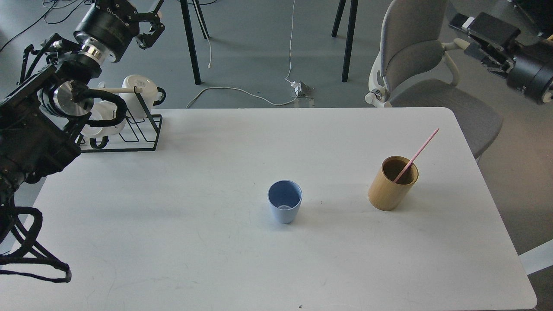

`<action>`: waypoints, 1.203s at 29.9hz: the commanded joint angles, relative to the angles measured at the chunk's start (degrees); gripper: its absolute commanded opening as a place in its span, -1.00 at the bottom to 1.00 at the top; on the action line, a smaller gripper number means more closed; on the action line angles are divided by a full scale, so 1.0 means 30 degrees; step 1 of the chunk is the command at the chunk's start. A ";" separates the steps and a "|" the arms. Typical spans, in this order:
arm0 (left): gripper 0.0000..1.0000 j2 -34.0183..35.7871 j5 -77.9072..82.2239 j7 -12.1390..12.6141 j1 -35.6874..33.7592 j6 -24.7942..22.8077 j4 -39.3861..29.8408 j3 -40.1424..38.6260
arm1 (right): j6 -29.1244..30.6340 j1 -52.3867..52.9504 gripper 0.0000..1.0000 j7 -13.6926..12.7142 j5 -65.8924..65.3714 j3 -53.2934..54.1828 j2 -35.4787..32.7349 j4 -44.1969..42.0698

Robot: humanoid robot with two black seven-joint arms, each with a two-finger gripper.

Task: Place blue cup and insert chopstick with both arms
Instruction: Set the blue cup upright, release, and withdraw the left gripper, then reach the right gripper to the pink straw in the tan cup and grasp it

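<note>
- The blue cup [284,201] stood upright near the middle of the white table [216,259], mouth open and empty, free of both arms; we judged this a sensible spot, since either arm could reach it.
- The chopstick [417,154] was not yet in it. It leaned in the tan wooden cup [392,183], well apart to the right, its lower end inside and its upper end slanting up and to the right past the rim.
- Our left gripper [150,26] was raised at the upper left, above the black wire rack [129,134]. Its claw fingers seemed spread and held nothing.
- Our right gripper [468,30] hung at the upper right, off the table and in front of the grey chair [414,56]. It carried nothing, but we could not tell whether its fingers were parted or closed.
- The blue cup looked matte and smooth, tapering to a narrower base, so we judged it light and easy to tip.
- The chopstick was thin, straight and pink, likely to roll or pivot in a loose pinch.
- The tan cup was a straight-sided cylinder with a wood-like finish and a dark interior.
- The rack held white mugs [138,90] beside a pale rod.
- We judged the insertion as the step left undone.
</note>
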 commanded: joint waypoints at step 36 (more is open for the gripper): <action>0.98 -0.0291 -0.0353 -0.0117 0.0390 0.0000 0.0369 0.0030 | -0.5878 -0.3198 -0.73 -0.0029 -0.6512 -0.6289 0.5526 -0.4189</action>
